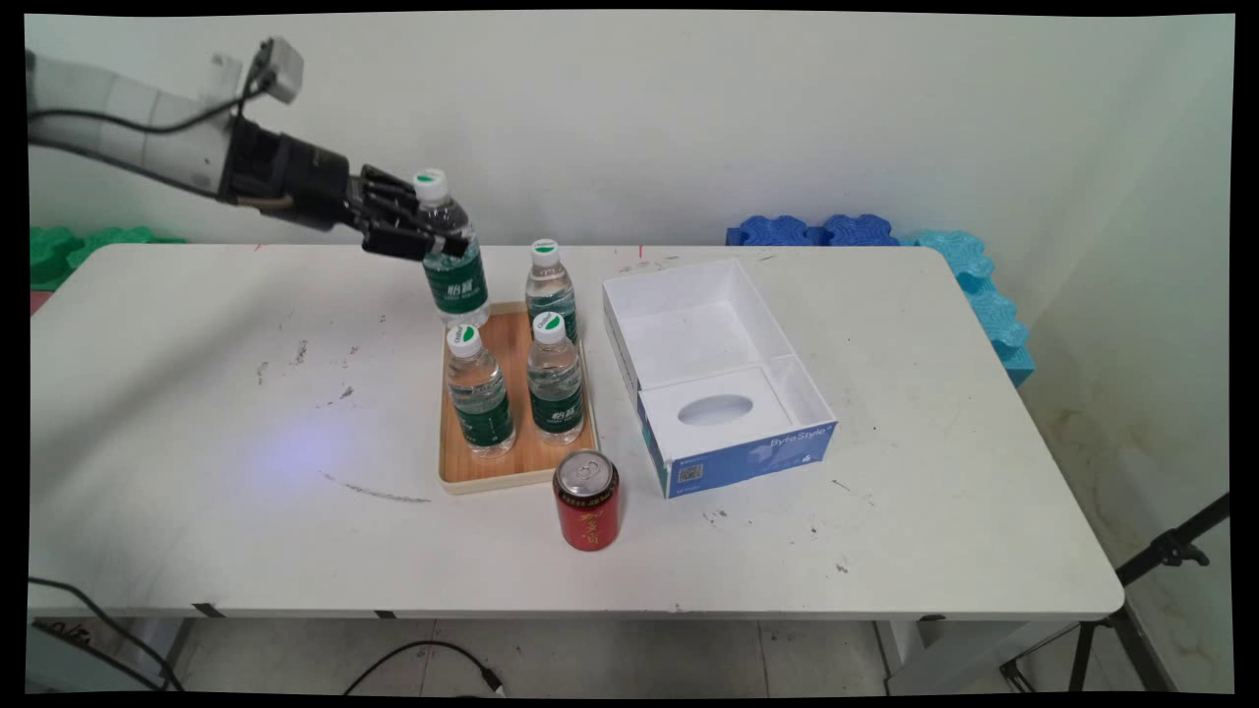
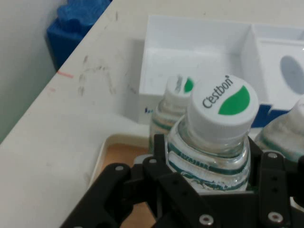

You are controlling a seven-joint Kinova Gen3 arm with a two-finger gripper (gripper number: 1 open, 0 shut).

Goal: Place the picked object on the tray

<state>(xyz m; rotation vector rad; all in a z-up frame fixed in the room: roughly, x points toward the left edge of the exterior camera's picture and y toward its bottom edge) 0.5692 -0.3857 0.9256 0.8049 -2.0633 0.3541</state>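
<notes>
While three bottles stand on the tray, the gripper clamps a tilted water bottle.

Red can stands before wooden tray, beside open white box.

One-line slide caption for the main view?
Gripper shut on a water bottle above a wooden tray holding three more.

Main view: fixed, above near table side, looks down across white table toward wall. Hand view: on gripper, very near held bottle, faces white box. Both views share bottle, box, wooden tray.
</notes>
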